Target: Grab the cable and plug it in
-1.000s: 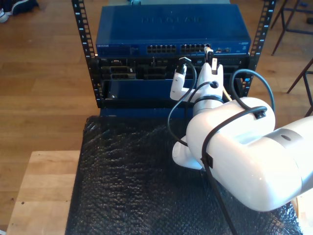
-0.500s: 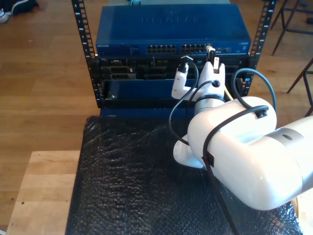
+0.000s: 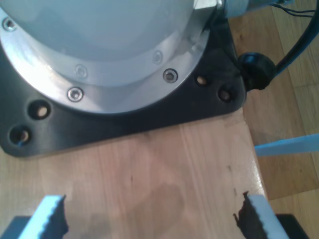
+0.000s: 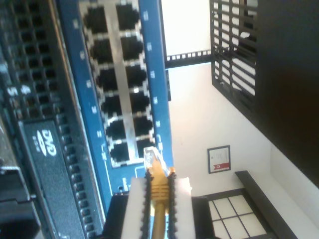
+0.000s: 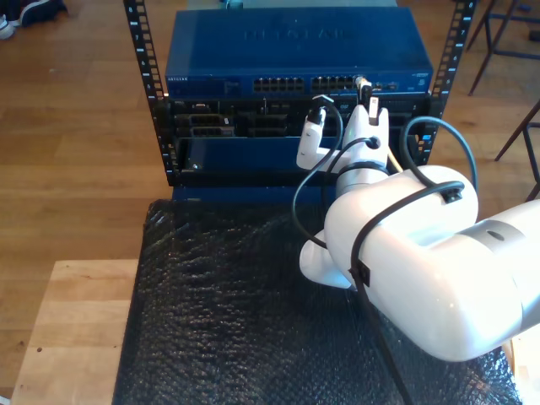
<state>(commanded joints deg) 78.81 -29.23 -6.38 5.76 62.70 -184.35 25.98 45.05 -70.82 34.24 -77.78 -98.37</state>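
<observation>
Yellow cable held at the switch's port row.
My second gripper clamps the cable, its clear plug just beside the blue network switch ports' end. My first gripper hangs jaws apart, empty, over a wooden board.

Cable yellow, clear plug tip. Second claw white fingers with black toothed pads. Switch blue, black ports in grey frames. Rack black, perforated rails. Arm glossy white, black cabling. Desk pale wood, black bubble-textured mat. Floor brown wood planks.
</observation>
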